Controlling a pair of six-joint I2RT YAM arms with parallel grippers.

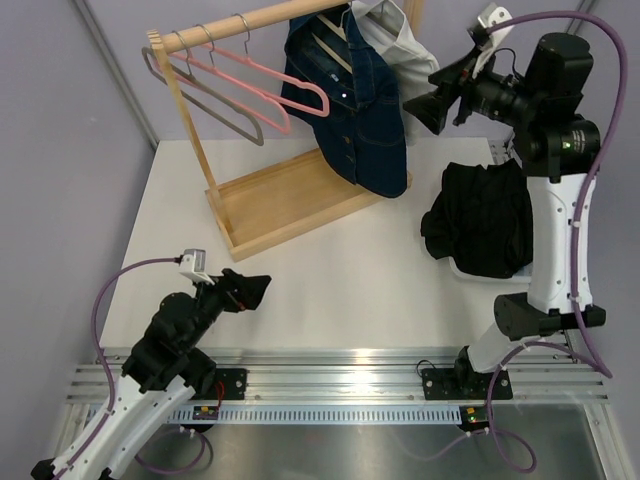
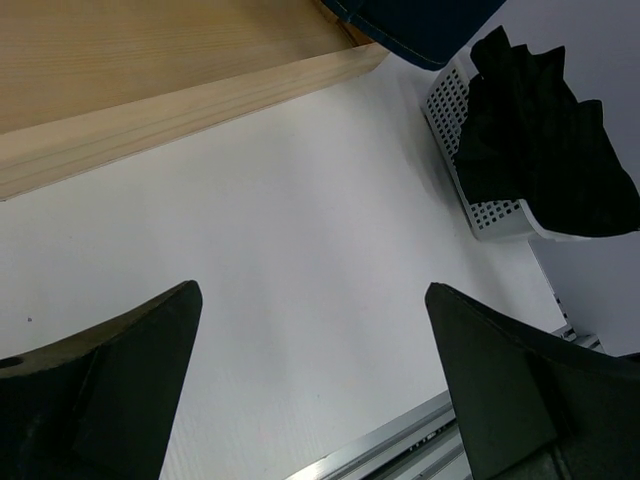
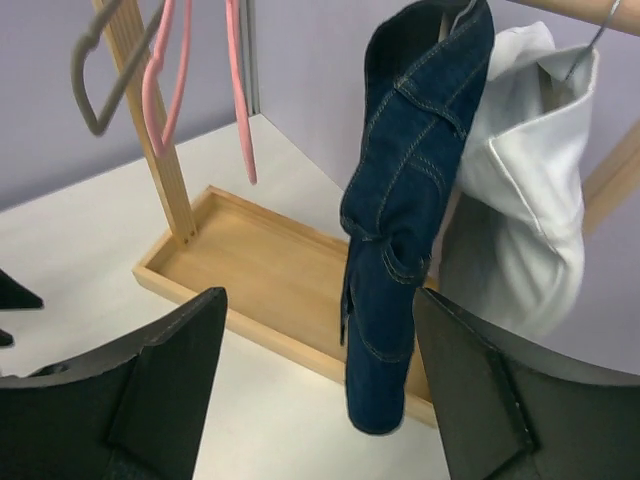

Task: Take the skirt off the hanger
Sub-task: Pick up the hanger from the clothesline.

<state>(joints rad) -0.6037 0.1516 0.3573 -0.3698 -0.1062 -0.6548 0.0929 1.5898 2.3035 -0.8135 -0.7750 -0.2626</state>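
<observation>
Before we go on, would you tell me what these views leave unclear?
Right wrist view: how the denim skirt is fastened up top; its own folds cover that.
Top view: the white garment, partly behind the skirt and cut by the top edge.
Left wrist view: what the black cloth in the basket is; it lies crumpled.

We see white counter [image 1: 330,280]: wooden rack tray [image 1: 285,200] standing rear centre, white perforated basket [image 2: 488,214] near right edge, well apart.

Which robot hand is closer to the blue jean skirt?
Right. The right gripper hangs just beside the denim skirt on the rack; the left gripper sits low over the table, far away.
</observation>
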